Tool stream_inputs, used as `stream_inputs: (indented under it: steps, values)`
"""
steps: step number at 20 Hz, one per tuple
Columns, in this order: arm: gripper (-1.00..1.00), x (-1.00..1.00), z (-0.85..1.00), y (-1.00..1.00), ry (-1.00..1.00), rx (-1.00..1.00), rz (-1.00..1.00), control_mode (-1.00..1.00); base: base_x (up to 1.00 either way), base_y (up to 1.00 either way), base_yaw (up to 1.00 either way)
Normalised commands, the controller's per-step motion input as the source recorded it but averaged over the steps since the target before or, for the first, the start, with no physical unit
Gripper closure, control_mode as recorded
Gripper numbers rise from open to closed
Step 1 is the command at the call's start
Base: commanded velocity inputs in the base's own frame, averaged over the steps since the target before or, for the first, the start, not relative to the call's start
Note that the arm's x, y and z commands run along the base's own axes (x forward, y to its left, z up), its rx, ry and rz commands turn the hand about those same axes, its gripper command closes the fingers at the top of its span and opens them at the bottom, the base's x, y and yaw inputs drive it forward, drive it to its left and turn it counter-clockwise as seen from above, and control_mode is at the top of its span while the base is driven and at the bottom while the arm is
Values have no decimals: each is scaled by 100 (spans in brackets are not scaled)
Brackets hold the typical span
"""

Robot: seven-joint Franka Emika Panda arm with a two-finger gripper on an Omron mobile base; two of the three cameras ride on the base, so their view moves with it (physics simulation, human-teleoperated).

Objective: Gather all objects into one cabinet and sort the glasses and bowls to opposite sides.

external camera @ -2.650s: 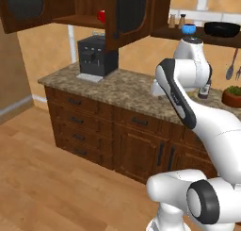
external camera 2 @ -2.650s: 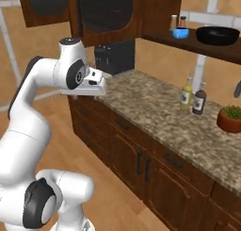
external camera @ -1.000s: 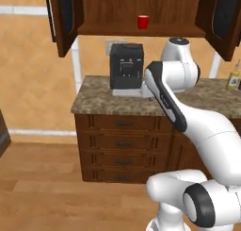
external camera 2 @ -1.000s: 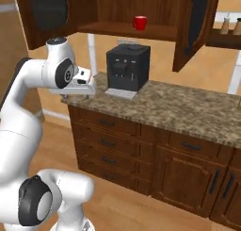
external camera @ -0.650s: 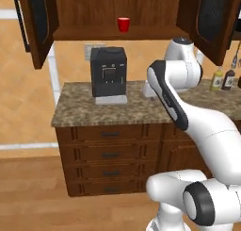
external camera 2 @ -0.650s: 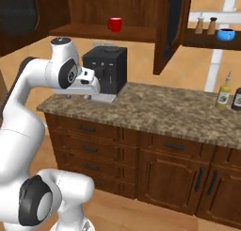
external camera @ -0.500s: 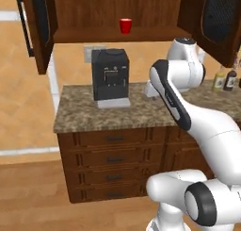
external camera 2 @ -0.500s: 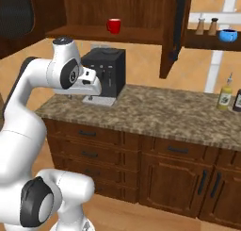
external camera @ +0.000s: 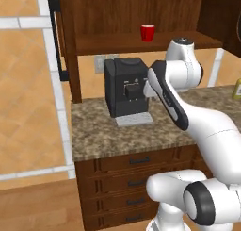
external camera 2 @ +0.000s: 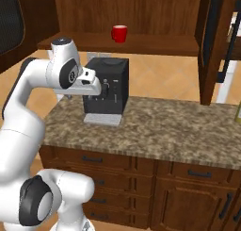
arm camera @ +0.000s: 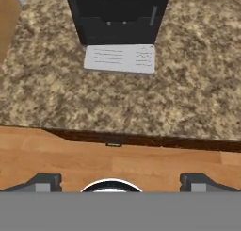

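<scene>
One short red cup [external camera: 147,32] [external camera 2: 119,33] stands alone on the bottom shelf of an open dark-wood wall cupboard, above a black coffee machine. The second red cup, the blue bowl, the black bowl and the long open shelf are out of view. My gripper [arm camera: 120,182] hangs over the counter's front edge, looking down at granite and wood floor. Its fingertips [arm camera: 44,181] stand wide apart, open with nothing between them. The hand [external camera 2: 93,85] sits in front of the coffee machine, well below the cup.
The black coffee machine [external camera: 126,86] [external camera 2: 106,89] [arm camera: 117,15] with its grey drip tray [arm camera: 120,59] stands on the granite counter [external camera 2: 164,126]. Open cupboard doors with black handles [external camera: 56,37] [external camera 2: 216,41] jut out on both sides. A bottle [external camera: 236,89] stands far right.
The whole picture has shifted: the base has driven, bringing the coffee machine and the red cup closer and more central. The arm keeps the same pose, gripper still open.
</scene>
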Motion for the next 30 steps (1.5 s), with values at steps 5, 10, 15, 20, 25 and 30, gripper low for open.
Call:
stream_inputs:
  steps: [5, 10, 15, 20, 25, 30]
  values:
    - [-100, 0, 0, 0, 0, 0, 0, 100, 39, 6, -4]
    - [-100, 0, 0, 0, 0, 0, 0, 100, 91, 45, -24]
    - [-100, 0, 0, 0, 0, 0, 0, 100, 17, 11, -7]
    - [-100, 0, 0, 0, 0, 0, 0, 100, 49, 0, 0]
    - [-100, 0, 0, 0, 0, 0, 0, 100, 52, 0, 0]
    - [-100, 0, 0, 0, 0, 0, 0, 100, 2, 0, 0]
